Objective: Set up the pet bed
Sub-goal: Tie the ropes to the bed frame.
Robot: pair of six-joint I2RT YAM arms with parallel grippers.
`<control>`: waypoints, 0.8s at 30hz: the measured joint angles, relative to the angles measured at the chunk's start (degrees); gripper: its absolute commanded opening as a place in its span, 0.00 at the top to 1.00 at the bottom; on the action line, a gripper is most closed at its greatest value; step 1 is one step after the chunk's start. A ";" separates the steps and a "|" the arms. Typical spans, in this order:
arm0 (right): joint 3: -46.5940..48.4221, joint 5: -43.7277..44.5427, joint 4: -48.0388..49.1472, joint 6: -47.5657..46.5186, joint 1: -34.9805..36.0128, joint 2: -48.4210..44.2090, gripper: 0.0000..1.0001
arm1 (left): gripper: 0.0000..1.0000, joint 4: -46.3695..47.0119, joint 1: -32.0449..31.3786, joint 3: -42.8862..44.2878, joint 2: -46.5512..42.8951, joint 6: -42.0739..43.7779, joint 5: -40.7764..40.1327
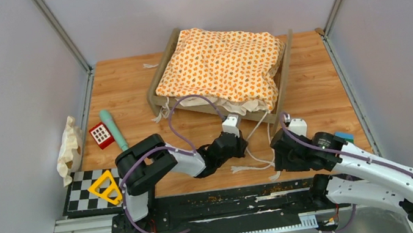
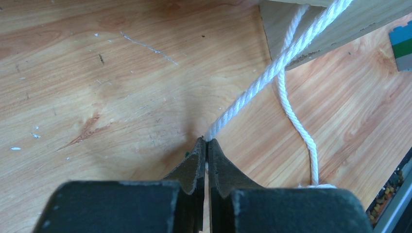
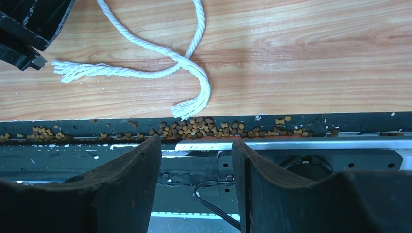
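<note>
A light-wood pet bed [image 1: 286,73] sits at the far middle of a wooden table [image 1: 125,85], turned slightly at an angle. An orange-patterned cushion [image 1: 221,68] lies in it and fills the frame between the two end boards, puffed up above the side rails. White ties trail from the cushion's near edge down onto the table.

The left gripper [image 2: 206,143] is low over the table just in front of the bed's near side. Its jaws are pressed together on one white cord [image 2: 262,77], which runs up in a straight line towards the corner of the bed frame. A second cord crosses it and lies slack on the wood beside it.

The right gripper [image 3: 196,141] hangs over the table's near edge with its jaws spread and nothing between them. Ahead of it, two frayed cord ends [image 3: 145,73] cross each other on the table. A groove in the dark rail [image 3: 73,127] along the table edge holds a scatter of small brown pellets [image 3: 214,127], possibly pet kibble.
</note>
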 measured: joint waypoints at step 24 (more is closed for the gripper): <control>-15.91 -18.27 46.14 -42.66 0.00 -11.13 0.39 | 0.51 -6.88 1.11 -6.47 -21.20 0.87 -0.33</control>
